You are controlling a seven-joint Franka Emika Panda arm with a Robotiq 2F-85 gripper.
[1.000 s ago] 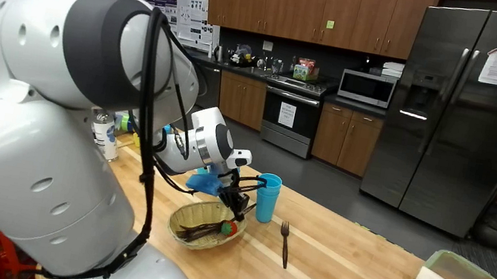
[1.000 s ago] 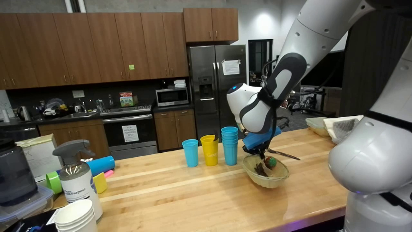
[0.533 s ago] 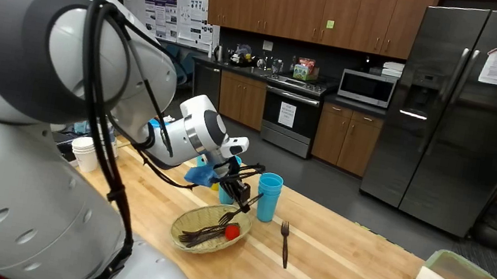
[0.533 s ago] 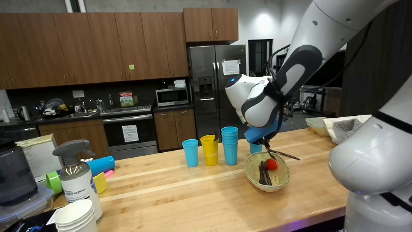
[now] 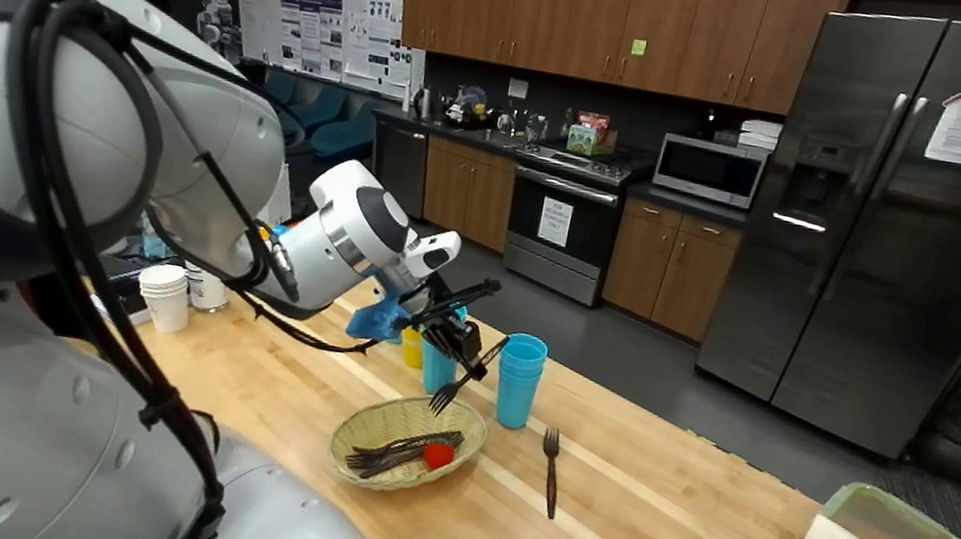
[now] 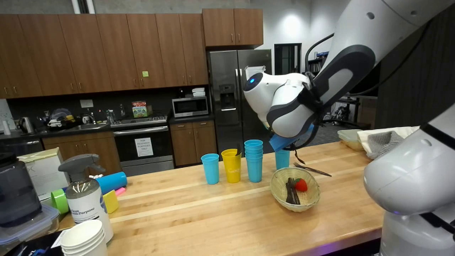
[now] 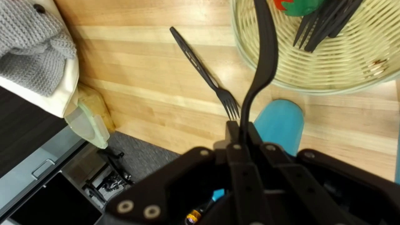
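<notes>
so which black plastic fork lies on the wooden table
The black plastic fork beside the stacked blue plastic cups; the gripper holds a second fork, and other black cutlery lies in the pale woven basket.

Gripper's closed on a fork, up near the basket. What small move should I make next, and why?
Probably raise the gripper slightly, straight up, before going sideways. It is shut on a black fork whose tines, in an exterior view, overlap the far rim of the basket, so clearance is hard to judge; a blue cup stands close by.
</notes>
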